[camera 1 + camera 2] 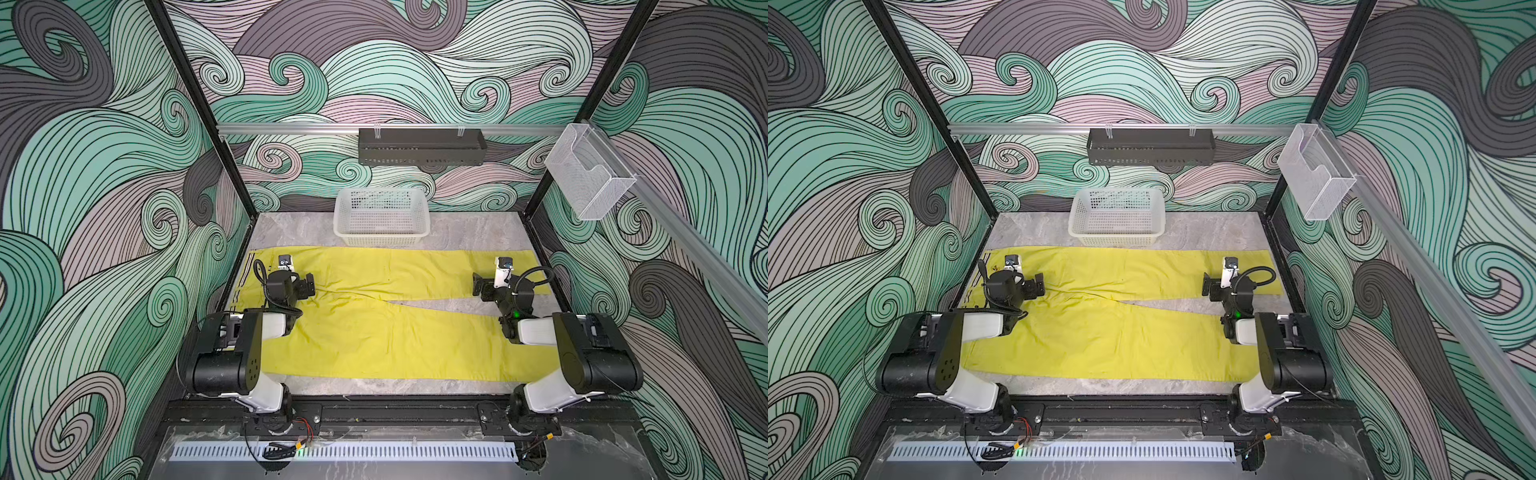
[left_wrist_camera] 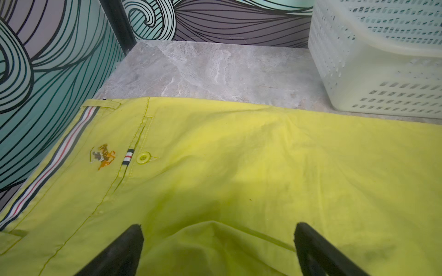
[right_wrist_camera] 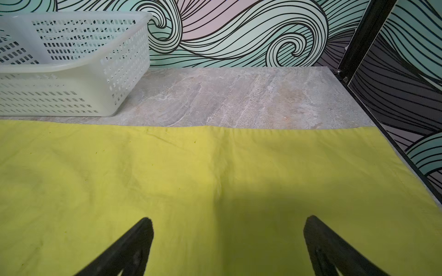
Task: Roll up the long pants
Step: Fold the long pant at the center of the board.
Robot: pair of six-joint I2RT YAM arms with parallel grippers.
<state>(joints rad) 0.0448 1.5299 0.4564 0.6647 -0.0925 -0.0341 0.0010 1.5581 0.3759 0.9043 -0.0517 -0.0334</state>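
The left gripper [image 2: 218, 227] stands wide open and holds nothing. It hangs over the seat of the pants [image 1: 374, 332], near the striped waistband [image 2: 47, 167], and a low fold of cloth rises between its fingers [image 2: 130, 241]. Whether the tips touch the cloth I cannot tell. The pants lie flat on the table [image 1: 291, 232], with the waistband by the left wall and both legs running right, a thin wedge of bare table between them. The basket [image 1: 380, 216] sits just behind their far edge. The right gripper [image 3: 229, 219] is also spread wide and empty, over the far leg [image 3: 215, 167] near its cuff.
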